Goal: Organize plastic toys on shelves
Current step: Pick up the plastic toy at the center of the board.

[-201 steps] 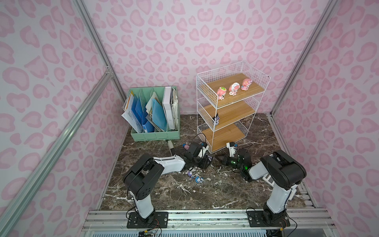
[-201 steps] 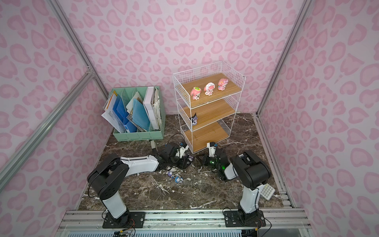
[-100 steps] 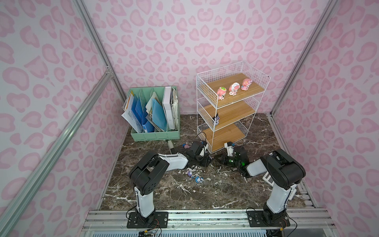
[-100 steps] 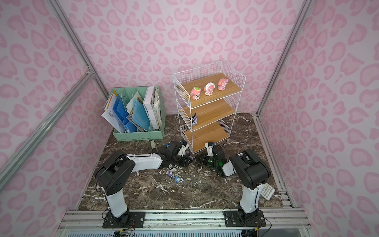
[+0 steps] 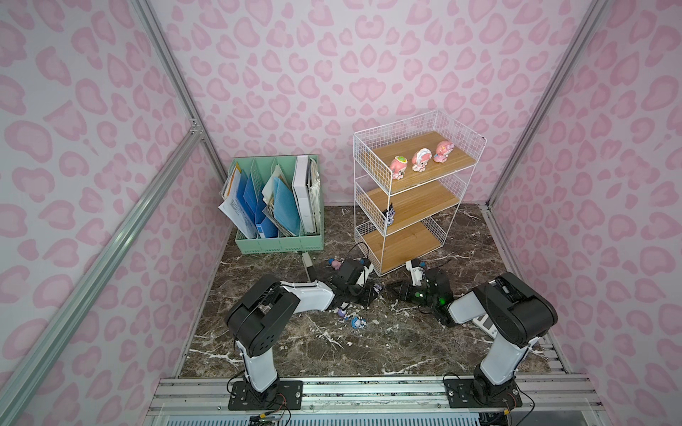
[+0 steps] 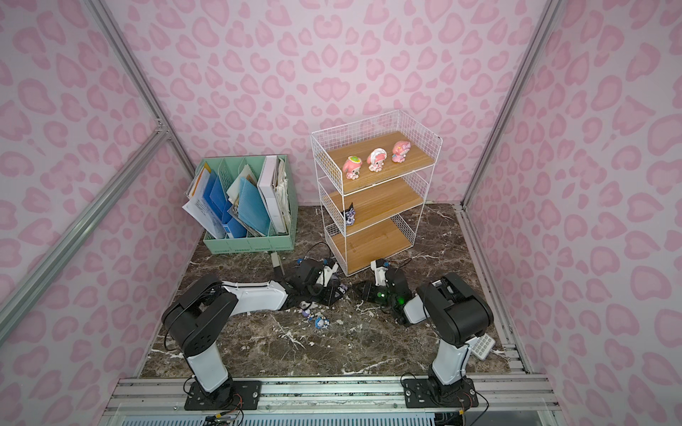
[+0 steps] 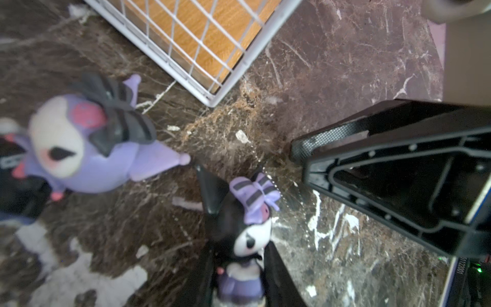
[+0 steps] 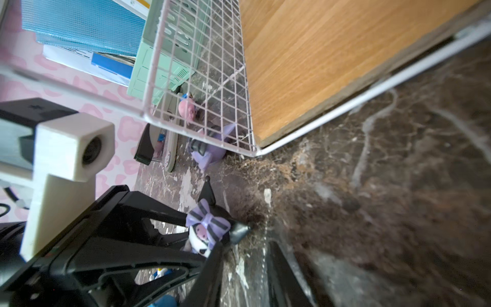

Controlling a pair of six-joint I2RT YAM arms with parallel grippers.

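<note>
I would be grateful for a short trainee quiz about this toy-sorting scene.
1. How many pink figurines stand on the top board of the rack?
2. True or false: the bottom board holds a toy.
3. What sits between the left arm's fingers? A) nothing B) the black figurine with a purple bow C) a pink figurine
Key: 1) three 2) false 3) B
</note>
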